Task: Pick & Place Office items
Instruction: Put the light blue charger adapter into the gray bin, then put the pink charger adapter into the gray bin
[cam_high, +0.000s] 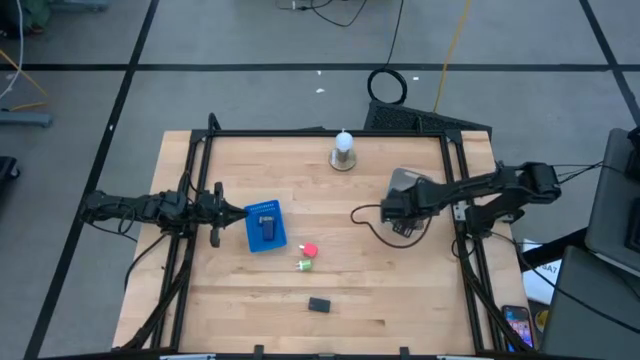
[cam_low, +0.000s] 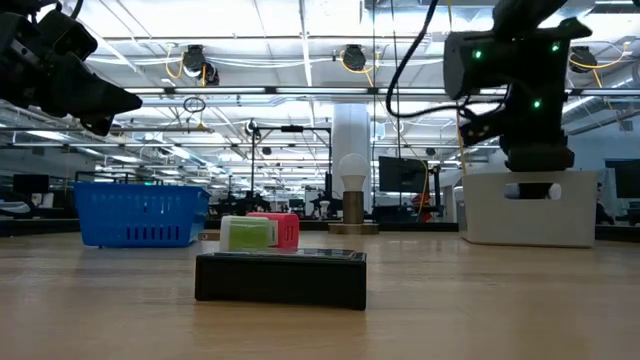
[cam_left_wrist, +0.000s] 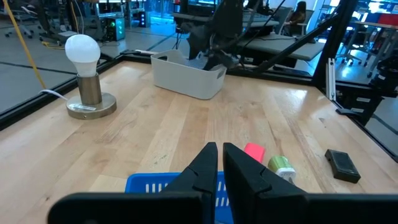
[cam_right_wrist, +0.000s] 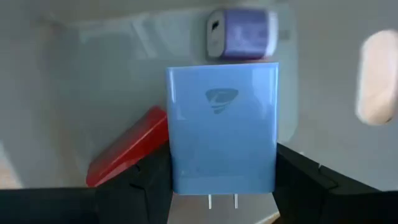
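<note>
Hovering over the white bin (cam_high: 402, 180), the right gripper (cam_right_wrist: 222, 186) had its jaws partly apart and clamped on a light blue charger-like block (cam_right_wrist: 222, 127), prongs pointing back between the fingers. It was held flat by its sides, probably so it could drop straight into the bin once let go. Just beyond the jaws, inside the bin, lay a red piece (cam_right_wrist: 127, 152) and a small purple-and-white item (cam_right_wrist: 242, 34), blurred, maybe another plug. The left gripper (cam_left_wrist: 219, 163) waited with jaws pressed together and nothing in them, parked above the blue basket (cam_high: 265, 226), which held a dark blue piece (cam_high: 268, 227). Ahead of the left jaws on the wood sat a pink block (cam_left_wrist: 254, 152) touching a green one (cam_left_wrist: 281, 165), with a black block (cam_left_wrist: 342, 165) off to the side, well apart. Those three looked not yet sorted. A bulb on a round base (cam_high: 343, 150) stood well clear of both jaws.
</note>
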